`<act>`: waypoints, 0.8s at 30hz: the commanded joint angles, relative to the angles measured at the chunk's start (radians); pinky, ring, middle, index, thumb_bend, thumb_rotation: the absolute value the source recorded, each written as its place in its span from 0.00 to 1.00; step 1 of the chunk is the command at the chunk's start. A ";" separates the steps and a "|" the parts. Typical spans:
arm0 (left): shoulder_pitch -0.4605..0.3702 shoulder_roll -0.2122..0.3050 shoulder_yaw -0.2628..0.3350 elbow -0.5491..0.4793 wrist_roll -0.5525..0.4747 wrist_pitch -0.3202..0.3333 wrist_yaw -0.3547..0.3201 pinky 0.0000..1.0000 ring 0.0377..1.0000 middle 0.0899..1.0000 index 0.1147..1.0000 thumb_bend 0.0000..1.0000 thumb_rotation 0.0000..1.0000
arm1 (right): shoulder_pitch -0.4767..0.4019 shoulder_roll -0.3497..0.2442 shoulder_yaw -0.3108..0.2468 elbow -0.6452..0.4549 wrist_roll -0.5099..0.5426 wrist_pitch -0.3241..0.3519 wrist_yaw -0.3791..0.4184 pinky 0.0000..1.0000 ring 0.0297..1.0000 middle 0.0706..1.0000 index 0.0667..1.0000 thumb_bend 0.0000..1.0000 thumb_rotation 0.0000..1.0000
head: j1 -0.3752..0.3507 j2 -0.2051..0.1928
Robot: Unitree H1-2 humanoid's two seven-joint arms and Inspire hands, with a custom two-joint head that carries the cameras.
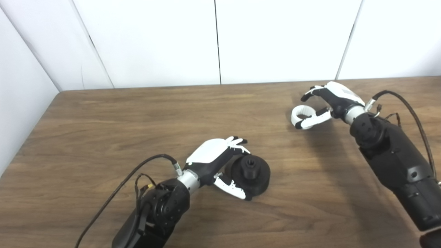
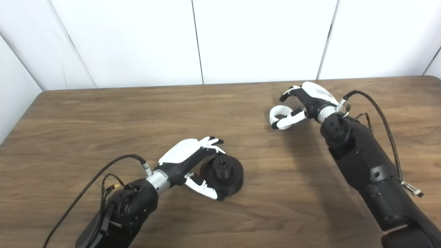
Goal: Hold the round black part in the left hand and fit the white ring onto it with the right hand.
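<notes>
The round black part (image 1: 254, 175) lies on the wooden table (image 1: 103, 131) near the front middle, its raised hub pointing up. My left hand (image 1: 215, 156) is open around its left side, with the fingers stretched along its far edge and the thumb at its near edge. The white ring (image 1: 299, 115) lies on the table at the back right. My right hand (image 1: 332, 99) is open beside it. Its thumb lies against the ring's near side and its curled fingers hover above the ring's far side. The same scene shows in the right eye view, with the part (image 2: 225, 175) and the ring (image 2: 277, 116).
White wall panels stand behind the table's far edge (image 1: 220, 84). The table's left edge runs diagonally at the left. Black cables loop from both wrists, and the bulky right forearm (image 1: 396, 162) lies over the right side.
</notes>
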 commanded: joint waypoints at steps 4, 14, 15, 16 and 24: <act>-0.015 0.022 0.011 -0.005 0.006 0.005 -0.008 0.93 1.00 0.95 0.64 0.88 0.32 | -0.039 -0.003 -0.007 -0.006 -0.008 -0.029 -0.022 1.00 1.00 0.94 0.73 0.91 0.37 | -0.002 0.000; -0.016 0.025 0.008 -0.004 0.006 0.004 -0.016 0.93 1.00 0.96 0.65 0.88 0.33 | -0.032 -0.001 -0.011 0.007 -0.005 -0.032 -0.029 1.00 1.00 0.94 0.73 0.91 0.37 | -0.004 0.002; -0.016 0.025 0.008 -0.006 0.006 0.004 -0.017 0.93 1.00 0.96 0.65 0.88 0.33 | -0.033 -0.001 -0.011 0.010 -0.005 -0.035 -0.030 1.00 1.00 0.94 0.73 0.91 0.37 | -0.003 0.001; -0.017 0.025 0.008 -0.007 0.005 0.004 -0.019 0.94 1.00 0.96 0.65 0.88 0.33 | -0.033 -0.001 -0.010 0.013 -0.005 -0.037 -0.031 1.00 1.00 0.94 0.73 0.91 0.38 | -0.004 0.004; -0.018 0.027 0.008 -0.007 0.004 0.002 -0.020 0.94 1.00 0.96 0.65 0.87 0.32 | -0.032 0.000 -0.011 0.018 -0.005 -0.038 -0.033 1.00 1.00 0.94 0.73 0.90 0.37 | -0.003 0.002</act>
